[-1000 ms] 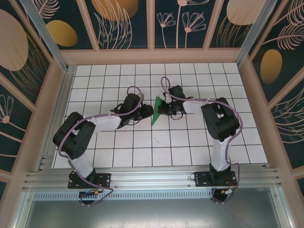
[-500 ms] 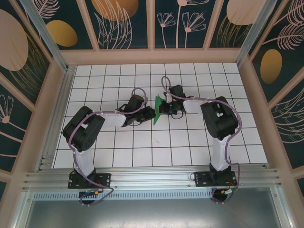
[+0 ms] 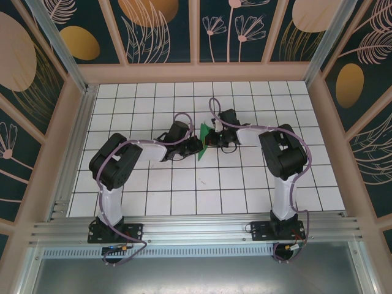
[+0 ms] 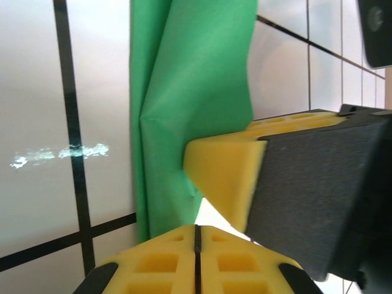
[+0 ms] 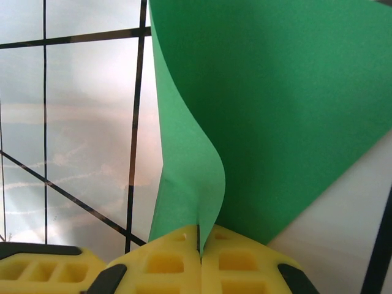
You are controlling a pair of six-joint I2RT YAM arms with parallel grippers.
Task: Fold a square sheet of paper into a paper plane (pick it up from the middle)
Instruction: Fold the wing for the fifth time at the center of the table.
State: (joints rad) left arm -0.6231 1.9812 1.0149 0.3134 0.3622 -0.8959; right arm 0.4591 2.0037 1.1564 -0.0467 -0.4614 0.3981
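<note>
thin green paper (image 5: 275,110) (creased, curling), blocky yellow fingers (image 5: 165,264)

The left arm (image 3: 116,165) and right arm (image 3: 282,153): black joints, pale links, purple cables (image 3: 210,109). The left tool (image 4: 196,239) and right tool (image 5: 199,237) carry yellow, hollowed foam pads (image 5: 165,263).

White worktop (image 3: 184,202) stretching out before me in black-lined squares, dark teal wall panels (image 3: 159,30) with gold leaves and pale flowers standing around it, aluminium rail (image 3: 196,229) running along my near edge.
</note>
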